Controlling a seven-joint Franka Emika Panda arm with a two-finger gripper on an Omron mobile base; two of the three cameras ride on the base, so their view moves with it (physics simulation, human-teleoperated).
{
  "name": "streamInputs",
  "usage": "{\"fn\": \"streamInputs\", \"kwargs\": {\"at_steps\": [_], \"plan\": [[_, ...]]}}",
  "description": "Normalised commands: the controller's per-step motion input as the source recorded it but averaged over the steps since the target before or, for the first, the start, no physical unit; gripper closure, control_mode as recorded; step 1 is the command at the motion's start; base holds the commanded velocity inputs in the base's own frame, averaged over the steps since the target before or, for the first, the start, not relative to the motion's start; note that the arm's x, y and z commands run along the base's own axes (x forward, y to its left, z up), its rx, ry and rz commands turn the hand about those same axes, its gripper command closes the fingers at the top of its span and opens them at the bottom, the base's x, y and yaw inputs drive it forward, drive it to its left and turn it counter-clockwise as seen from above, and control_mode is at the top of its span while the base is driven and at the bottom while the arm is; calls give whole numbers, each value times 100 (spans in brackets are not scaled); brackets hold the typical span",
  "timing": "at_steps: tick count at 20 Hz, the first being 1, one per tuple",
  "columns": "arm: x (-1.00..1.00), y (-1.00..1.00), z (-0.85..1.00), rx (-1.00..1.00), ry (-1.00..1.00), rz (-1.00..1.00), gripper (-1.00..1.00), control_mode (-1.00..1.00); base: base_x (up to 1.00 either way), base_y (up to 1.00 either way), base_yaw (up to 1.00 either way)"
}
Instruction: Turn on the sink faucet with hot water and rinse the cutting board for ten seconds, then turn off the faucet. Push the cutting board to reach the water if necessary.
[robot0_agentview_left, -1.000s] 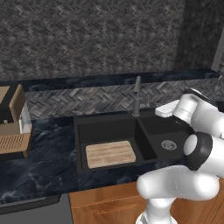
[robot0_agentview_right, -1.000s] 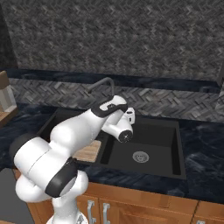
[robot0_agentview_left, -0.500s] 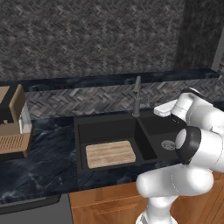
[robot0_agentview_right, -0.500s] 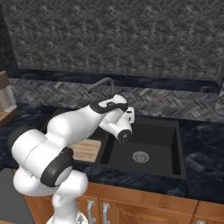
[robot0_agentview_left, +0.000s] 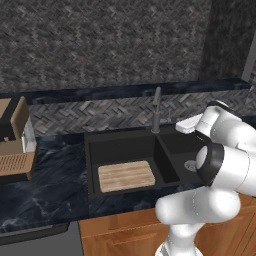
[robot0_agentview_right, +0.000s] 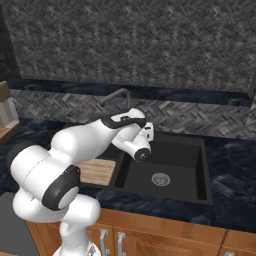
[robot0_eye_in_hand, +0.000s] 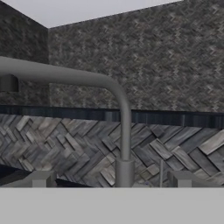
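The dark grey sink faucet stands behind the divider of the black double sink. Its spout reaches left in the hand view, above the upright tube. My gripper hovers just right of the faucet, over the right basin, and is also seen from the right base. It is open, with the fingertips wide apart on either side of the faucet base. The tan cutting board lies flat in the left basin, partly behind my arm in the right base view. The water is out of view.
A brown-and-tan appliance stands on the dark counter far left. The silver drain sits in the right basin. A raised dark ledge runs along the herringbone wall behind the faucet. Wooden cabinets lie below.
The arm's elbow and forearm have swung left and a little up. The hand has stayed almost in place beside the faucet. The board has not moved.
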Motion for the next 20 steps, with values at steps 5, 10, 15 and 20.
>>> {"fn": "streamInputs", "kwargs": {"at_steps": [5, 10, 15, 20], "plan": [[0, 0, 0, 0, 0, 0, -100, -100, 0, 0, 0], [0, 0, 0, 0, 0, 0, -100, -100, 0, 0, 0], [0, 0, 0, 0, 0, 0, -100, -100, 0, 0, 0], [1, 0, 0, 0, 0, 0, -100, -100, 0, 0, 0]]}}
